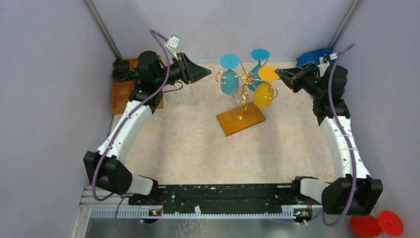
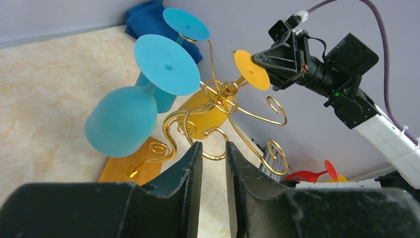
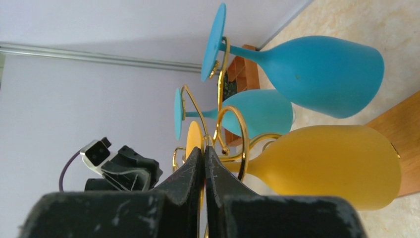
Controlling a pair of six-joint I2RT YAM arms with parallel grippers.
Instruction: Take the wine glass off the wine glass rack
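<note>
Wine glass (image 3: 327, 163) — foot pinched, right gripper (image 3: 203, 153)

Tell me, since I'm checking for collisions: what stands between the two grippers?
The wine glass rack with its blue glasses and yellow glass stands between left gripper and right gripper, clearest in the top view.

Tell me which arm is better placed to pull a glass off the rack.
Right. The right claw is shut on the yellow glass's foot at the rack. The left claw is open, empty, and apart from the rack.
</note>
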